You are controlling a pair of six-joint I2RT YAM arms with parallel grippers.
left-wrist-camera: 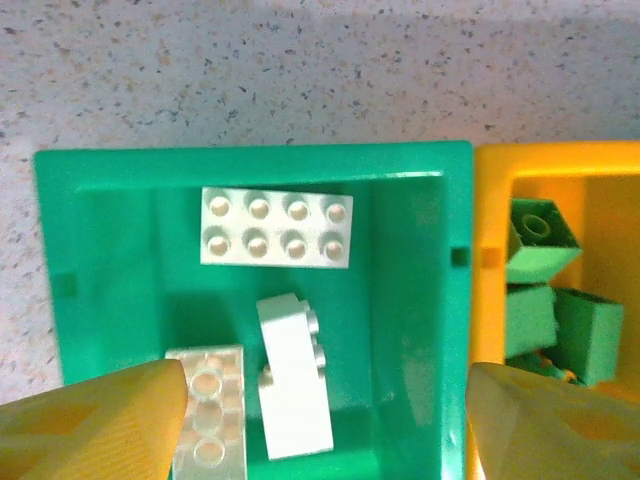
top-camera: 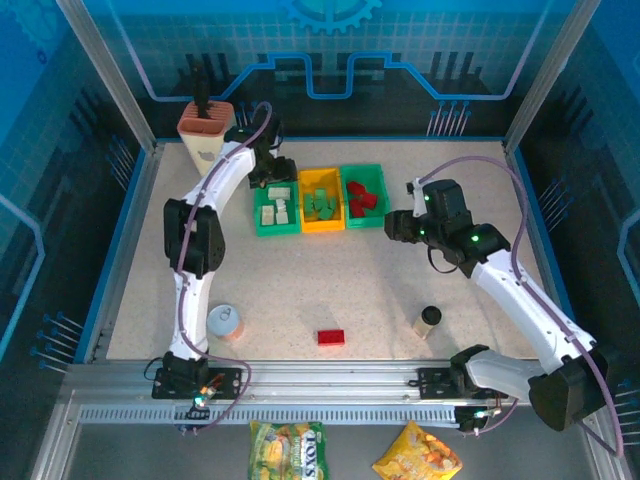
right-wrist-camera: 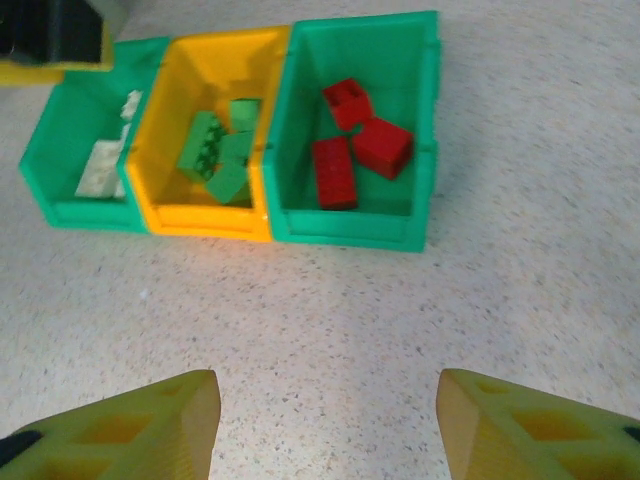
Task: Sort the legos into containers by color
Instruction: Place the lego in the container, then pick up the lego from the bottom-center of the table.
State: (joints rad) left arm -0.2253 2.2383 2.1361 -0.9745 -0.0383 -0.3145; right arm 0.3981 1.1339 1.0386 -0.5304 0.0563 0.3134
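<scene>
We see the left gripper (top-camera: 268, 172) (left-wrist-camera: 325, 420) hanging over the left green bin (top-camera: 276, 232) (left-wrist-camera: 100, 250), its yellow fingers spread wide with nothing between them and touching nothing. The right gripper (top-camera: 392, 225) (right-wrist-camera: 330, 420) sits at the 3 o'clock side of the row of bins. Its fingers are also parted and empty, over bare table (top-camera: 380, 290).

The three bins stand joined in a row at 12 o'clock from the table's middle. The left green bin holds four cream bricks (top-camera: 275, 208) (left-wrist-camera: 277, 228) (right-wrist-camera: 103, 165). One lies flat with its studs up, two lie on their sides at 6 o'clock from it, and a fourth lies studs up just beside those two at 9 o'clock. The yellow bin (top-camera: 322, 228) (left-wrist-camera: 490, 200) (right-wrist-camera: 200, 225) in the middle holds several green bricks (top-camera: 321, 203) (left-wrist-camera: 545, 290) (right-wrist-camera: 220, 150) heaped together. The right green bin (top-camera: 366, 223) (right-wrist-camera: 345, 228) holds three red bricks (top-camera: 365, 197) (right-wrist-camera: 355, 140).

A loose red brick (top-camera: 331, 337) lies alone on the table at 6 o'clock, near the front edge and well apart from both grippers. A silver can (top-camera: 226, 322) stands at 8 o'clock beside the left arm, and a black-capped cylinder (top-camera: 428, 320) stands at 5 o'clock. A knife block (top-camera: 205, 130) stands at 11 o'clock, behind the left arm. Two snack bags (top-camera: 287, 448) lie off the table's front edge. Nothing lies between the loose red brick and the bins.
</scene>
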